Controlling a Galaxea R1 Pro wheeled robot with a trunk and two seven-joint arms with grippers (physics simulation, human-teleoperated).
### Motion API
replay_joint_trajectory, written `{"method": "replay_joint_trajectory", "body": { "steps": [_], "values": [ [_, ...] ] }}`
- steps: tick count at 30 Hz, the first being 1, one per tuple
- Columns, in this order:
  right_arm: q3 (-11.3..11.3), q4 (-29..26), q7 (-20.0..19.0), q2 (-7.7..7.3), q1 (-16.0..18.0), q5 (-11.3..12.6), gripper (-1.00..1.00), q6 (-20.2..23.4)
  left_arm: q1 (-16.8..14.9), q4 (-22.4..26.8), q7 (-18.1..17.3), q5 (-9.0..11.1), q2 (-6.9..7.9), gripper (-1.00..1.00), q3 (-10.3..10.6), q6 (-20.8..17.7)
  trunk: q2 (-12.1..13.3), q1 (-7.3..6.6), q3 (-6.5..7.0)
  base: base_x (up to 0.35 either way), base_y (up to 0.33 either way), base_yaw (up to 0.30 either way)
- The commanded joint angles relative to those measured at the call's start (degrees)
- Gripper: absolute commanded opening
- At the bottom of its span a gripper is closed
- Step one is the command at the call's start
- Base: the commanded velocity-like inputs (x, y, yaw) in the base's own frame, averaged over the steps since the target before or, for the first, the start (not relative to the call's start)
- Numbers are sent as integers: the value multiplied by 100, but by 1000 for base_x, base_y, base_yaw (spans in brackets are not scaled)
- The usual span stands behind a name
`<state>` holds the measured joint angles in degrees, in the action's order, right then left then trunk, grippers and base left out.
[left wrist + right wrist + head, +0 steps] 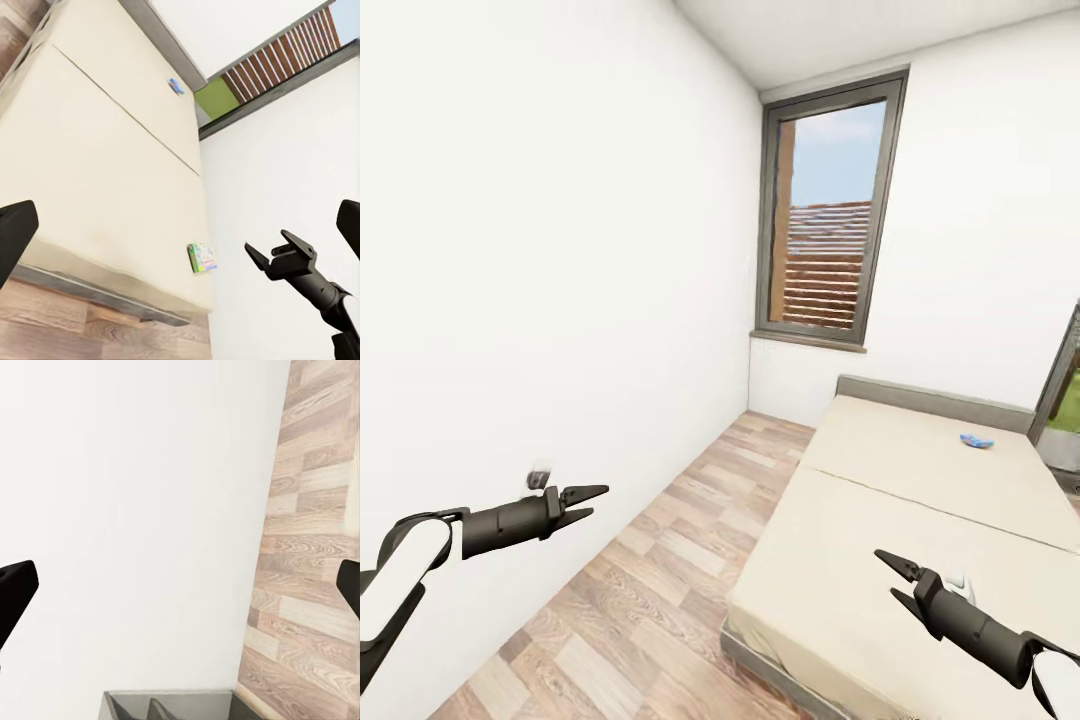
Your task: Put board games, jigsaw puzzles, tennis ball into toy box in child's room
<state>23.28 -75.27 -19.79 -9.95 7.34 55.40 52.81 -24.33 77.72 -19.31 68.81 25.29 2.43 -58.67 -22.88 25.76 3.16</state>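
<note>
I see the bed [920, 500] running lengthwise away from me toward the window [830, 215] wall, its seam crossing its width. A small blue game box [977, 440] lies on the far panel near the headboard, and a green game box [201, 257] lies flat near a corner of the bed; I can't read any print on either. My left gripper [588, 502] and right gripper [895, 580] both hang with jaws spread, holding nothing.

Both end effectors [592, 502] [892, 577] spread, arms forward.
</note>
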Motion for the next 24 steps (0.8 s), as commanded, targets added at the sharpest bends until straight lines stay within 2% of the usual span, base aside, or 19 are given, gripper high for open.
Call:
{"method": "replay_joint_trajectory", "body": {
  "steps": [1, 12, 24],
  "values": [
    [10, 5, -42, 2, 4, -38, 100, 25, -1, -2, -50, -43, 4, 100, 3, -5, -4, 2, 3, 0, 0, -215],
    [10, 12, -34, 2, 4, -46, 100, 20, -1, -2, -47, -176, 2, 100, 3, -4, -4, 2, 58, 0, 0, -189],
    [10, 19, -26, 2, 4, -40, 100, 19, -1, -2, -47, -222, 2, 100, 76, -4, -4, 2, 119, 0, -12, -143]
  ]
}}
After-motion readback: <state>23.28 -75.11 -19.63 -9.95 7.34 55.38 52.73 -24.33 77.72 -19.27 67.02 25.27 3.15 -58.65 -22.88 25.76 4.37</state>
